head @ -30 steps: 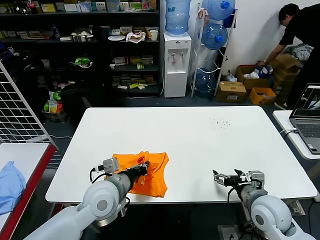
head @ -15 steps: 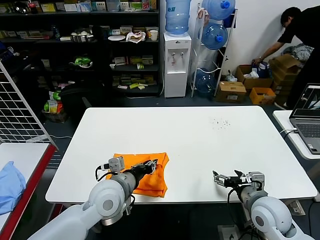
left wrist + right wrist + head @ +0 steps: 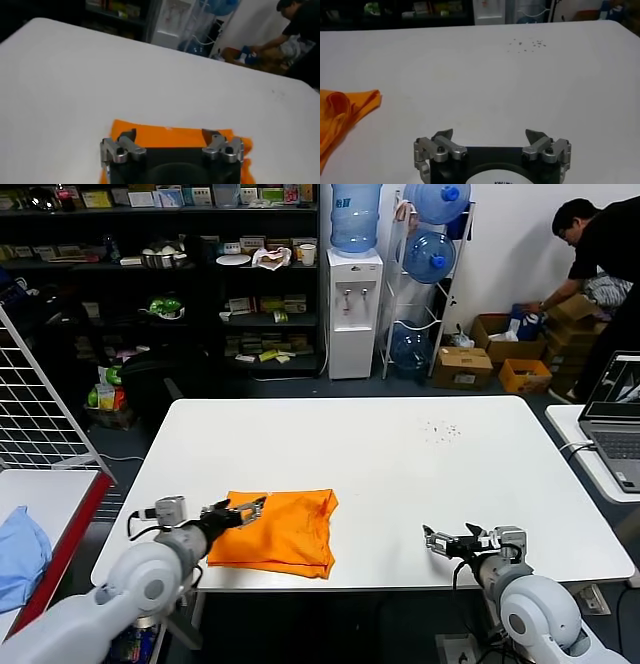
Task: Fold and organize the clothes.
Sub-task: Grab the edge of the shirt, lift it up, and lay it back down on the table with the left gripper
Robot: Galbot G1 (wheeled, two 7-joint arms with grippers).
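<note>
The orange T-shirt (image 3: pixel 278 531) lies folded into a compact, roughly rectangular bundle on the white surface (image 3: pixel 400 464), close to the near edge and toward the near left corner. The left gripper (image 3: pixel 243 509) sits low at the bundle's left edge with its fingers spread wide and nothing between them; in the left wrist view the left gripper (image 3: pixel 170 136) shows both fingers apart above orange cloth, which reads as a release of the shirt. The right gripper (image 3: pixel 447 541) waits near the near edge toward the right side, well apart from the shirt, its fingers also wide open and empty, as the right wrist view confirms (image 3: pixel 490 134). By my judgement a fold is done and the shirt set down, so the folding looks close to complete; what remains is probably either one more fold to make the bundle smaller or a tidy-up of its edges, which would call for the left arm to get a hold on an edge or corner without dragging the layers apart. The lettering and the neck label are not visible, and how many layers the bundle has cannot be made out. The right wrist view shows only one bunched corner of the shirt, cut off at the frame
</note>
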